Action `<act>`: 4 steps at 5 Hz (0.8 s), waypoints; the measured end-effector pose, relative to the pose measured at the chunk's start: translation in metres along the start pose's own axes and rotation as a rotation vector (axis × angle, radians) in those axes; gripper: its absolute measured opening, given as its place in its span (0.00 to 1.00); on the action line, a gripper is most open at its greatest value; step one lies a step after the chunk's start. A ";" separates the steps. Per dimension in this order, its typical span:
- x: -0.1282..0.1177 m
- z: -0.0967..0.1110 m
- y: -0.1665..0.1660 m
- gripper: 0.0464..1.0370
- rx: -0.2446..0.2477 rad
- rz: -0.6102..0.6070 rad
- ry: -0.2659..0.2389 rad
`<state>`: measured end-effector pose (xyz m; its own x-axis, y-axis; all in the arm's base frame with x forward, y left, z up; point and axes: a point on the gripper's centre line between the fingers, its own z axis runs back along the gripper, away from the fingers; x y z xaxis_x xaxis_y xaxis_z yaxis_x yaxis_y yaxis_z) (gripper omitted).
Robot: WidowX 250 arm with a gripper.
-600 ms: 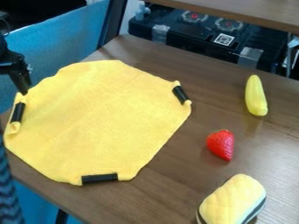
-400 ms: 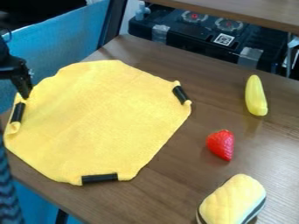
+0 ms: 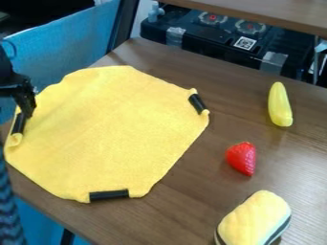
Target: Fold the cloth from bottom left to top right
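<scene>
We are observing the yellow cloth [image 3: 115, 129] spreading over the left and middle of the frame, on the brown wooden table [image 3: 172, 215]. We are finding the gripper [image 3: 28, 115] hanging at the cloth's left margin, its tip overlapping the upper end of the left black clip [image 3: 18, 124] from this angle. Contact: we are unable to confirm it. Gripper state: we are unable to tell whether it is standing wide or narrow, or holding anything.

Arm pose: we are seeing the black arm [image 3: 5, 72] entering at the left edge, in the upper half of the frame, with the gripper pointing down and leaning slightly, its lower end to the right.

Cloth condition: we are recording it as lying open and mostly flat, unfolded, with a many-sided outline. We are counting three black clips, at left, upper right and bottom, gripping curled edges.
</scene>
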<state>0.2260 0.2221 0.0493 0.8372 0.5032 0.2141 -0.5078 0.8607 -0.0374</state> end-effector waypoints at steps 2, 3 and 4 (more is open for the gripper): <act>0.009 -0.013 0.013 0.96 0.070 -0.012 -0.039; 0.007 -0.022 0.016 0.91 0.082 -0.007 -0.027; 0.006 -0.027 0.018 0.63 0.099 -0.001 -0.029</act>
<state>0.2275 0.2429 0.0237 0.8325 0.4984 0.2419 -0.5254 0.8488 0.0594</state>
